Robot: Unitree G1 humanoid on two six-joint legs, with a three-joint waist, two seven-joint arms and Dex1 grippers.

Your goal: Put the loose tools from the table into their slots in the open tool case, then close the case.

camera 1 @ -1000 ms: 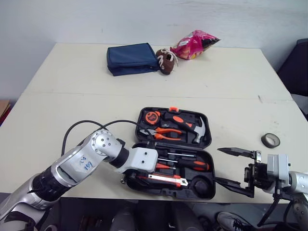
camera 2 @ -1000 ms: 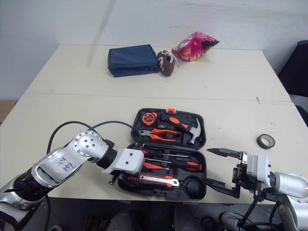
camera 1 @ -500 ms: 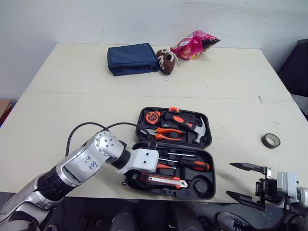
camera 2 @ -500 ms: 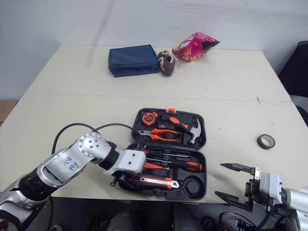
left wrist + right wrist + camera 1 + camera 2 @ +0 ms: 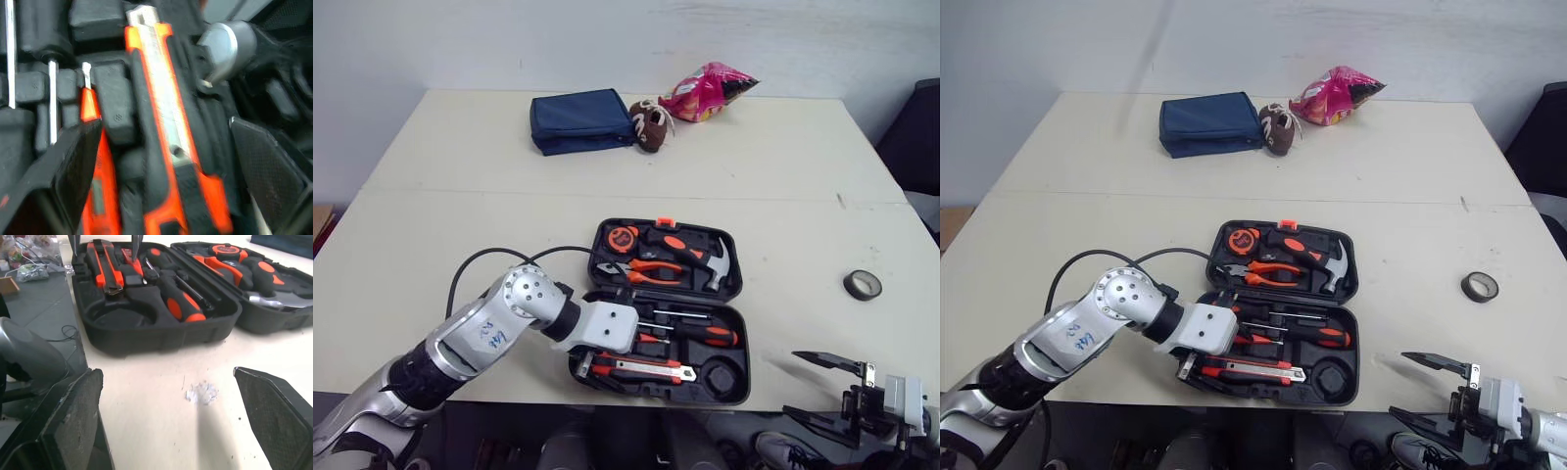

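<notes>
Our right claw (image 5: pixel 793 383) has drawn back nearward, fingers wide apart. Our left claw (image 5: pixel 166 128) has spread wider astride the knife (image 5: pixel 641 366) in the case (image 5: pixel 745 364)'s near half; hammer (image 5: pixel 693 249) and pliers (image 5: pixel 651 269) lie far.

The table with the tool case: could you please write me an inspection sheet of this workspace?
Surface: pale table, seam across it.
Job's things: tool case open flat at the near edge; hammer, pliers, screwdrivers and knife inside; round slot empty; tape roll loose on the table.
Clutter: blue pouch, brown shoe, pink snack bag at the far edge.
Grippers: left gripper open, fingers either side of the knife; right gripper open, empty, by the near edge right of the case.
Cables: black cable looping over the table left of the case.
Surroundings: white wall behind.
</notes>
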